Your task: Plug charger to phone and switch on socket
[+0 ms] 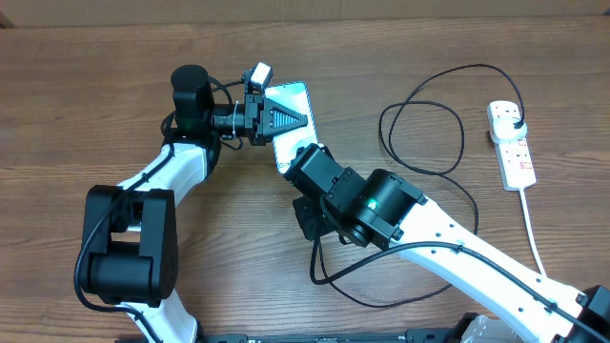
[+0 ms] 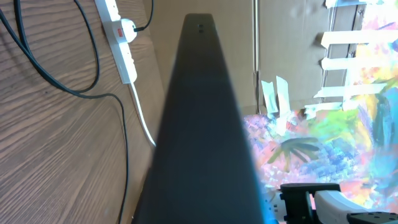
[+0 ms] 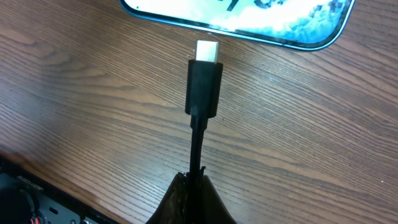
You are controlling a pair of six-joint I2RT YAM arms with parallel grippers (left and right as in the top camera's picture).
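Observation:
The phone (image 1: pixel 291 95) is at the table's middle back, screen up and lit blue. My left gripper (image 1: pixel 289 119) is turned on its side and shut on the phone's edge, with one black finger across the screen. In the left wrist view the phone shows as a dark band (image 2: pixel 199 137) with a colourful cloth beyond the table to the right. My right gripper (image 3: pixel 198 183) is shut on the charger cable. The connector tip (image 3: pixel 207 50) points at the phone's near end (image 3: pixel 249 22), a small gap short of it. The black cable (image 1: pixel 419 133) loops to a plug (image 1: pixel 515 120) in the socket (image 1: pixel 515 157).
The white power strip lies at the right edge of the table, and its white cord (image 1: pixel 534 238) runs toward the front. It also shows in the left wrist view (image 2: pixel 121 43). Slack black cable (image 1: pixel 329 276) lies under my right arm (image 1: pixel 381 205).

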